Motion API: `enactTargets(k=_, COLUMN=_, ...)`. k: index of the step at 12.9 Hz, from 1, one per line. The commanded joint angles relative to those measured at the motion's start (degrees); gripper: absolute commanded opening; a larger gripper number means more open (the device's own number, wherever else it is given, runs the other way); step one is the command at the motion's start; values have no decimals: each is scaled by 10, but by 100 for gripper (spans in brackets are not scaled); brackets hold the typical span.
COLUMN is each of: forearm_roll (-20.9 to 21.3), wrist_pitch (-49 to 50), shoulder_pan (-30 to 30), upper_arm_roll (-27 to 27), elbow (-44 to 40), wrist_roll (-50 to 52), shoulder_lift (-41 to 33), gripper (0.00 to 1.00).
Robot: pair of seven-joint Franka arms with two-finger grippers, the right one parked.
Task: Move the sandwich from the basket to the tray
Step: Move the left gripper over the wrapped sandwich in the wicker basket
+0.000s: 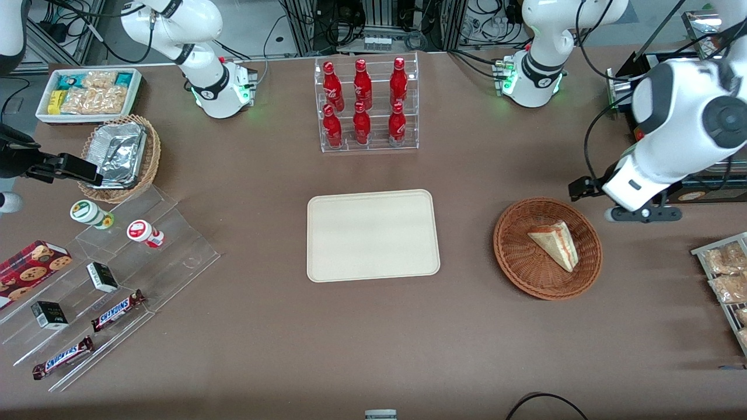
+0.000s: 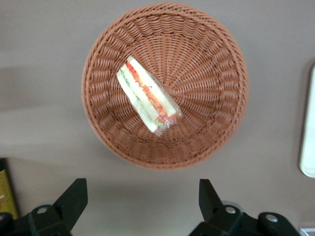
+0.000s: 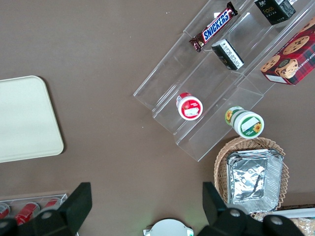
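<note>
**Sandwich waits in basket as your left arm hangs above**

Brown cloth covers your table (image 1: 245,350), with cables and racks past its far edge. The tray (image 1: 372,234) lies bare at the centre, nearer the front camera than a clear rack of red bottles (image 1: 365,105). Toward your working arm's end sits the basket (image 1: 513,256), and the sandwich (image 1: 555,244) rests inside it, lying flat, its red and green layers visible from the wrist camera. Your left arm reaches in over the table edge, wrist bent downward just above the basket's farther rim. The gripper (image 2: 142,196) points down at the cloth just beside the basket, its jaws spread wide and holding nothing; both black fingers (image 2: 74,199) are cut off at the frame edge. In the front view the gripper's black fingers show below the arm's white casing.
</note>
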State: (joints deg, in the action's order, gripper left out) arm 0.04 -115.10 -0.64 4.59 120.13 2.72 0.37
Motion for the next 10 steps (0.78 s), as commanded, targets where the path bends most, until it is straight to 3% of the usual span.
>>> enactTargets(k=1, forearm_roll=-6, wrist_pitch=-72, shoulder_pan=-8, upper_arm_roll=2, elbow=50, wrist_roll=-10, shoulder_lift=9, gripper=100)
enactTargets(k=5, forearm_roll=-6, wrist_pitch=-104, shoulder_pan=-8, upper_arm_roll=2, elbow=52, wrist_roll=9, shoulder_lift=41, gripper=100)
enactTargets(k=10, forearm_roll=-3, wrist_pitch=-151, shoulder_pan=-4, upper_arm_roll=3, elbow=52, wrist_roll=164, shoulder_lift=59, gripper=100)
